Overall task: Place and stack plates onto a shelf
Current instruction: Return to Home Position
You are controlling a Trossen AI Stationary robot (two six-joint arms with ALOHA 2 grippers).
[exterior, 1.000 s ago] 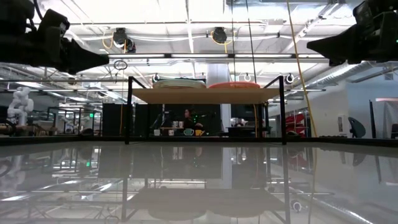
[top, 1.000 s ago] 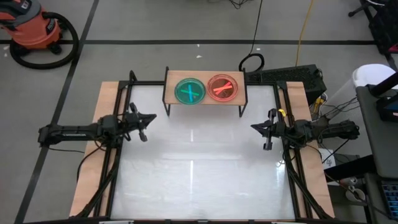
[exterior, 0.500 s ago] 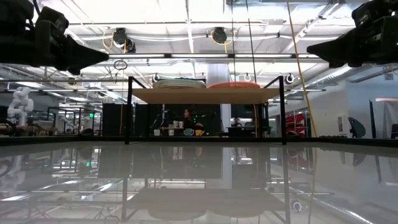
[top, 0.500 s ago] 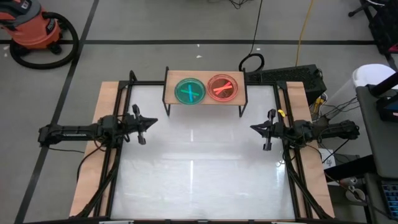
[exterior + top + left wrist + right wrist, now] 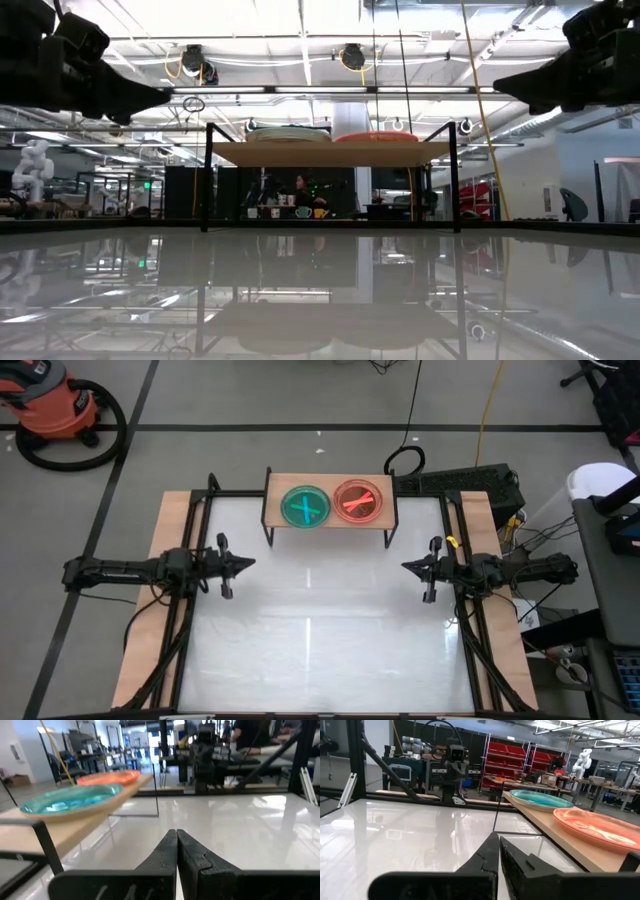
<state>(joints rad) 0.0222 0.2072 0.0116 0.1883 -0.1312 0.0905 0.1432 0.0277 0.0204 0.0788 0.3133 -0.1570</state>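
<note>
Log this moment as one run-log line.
shelf: teal-topped stack beside orange-topped stack | left gripper: shut, empty, over table left side | right gripper: shut, empty, over right side

Left tool (image 5: 250,563): over the last second it swung from angling up toward the far edge to pointing level, straight across the tabletop (image 5: 320,650), with its tip slightly nearer the centre. Right tool (image 5: 406,566): only a slight shift, seen in the low view.

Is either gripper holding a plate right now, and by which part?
Nothing is held: the left gripper and the right gripper both have shut, empty jaws.
</note>
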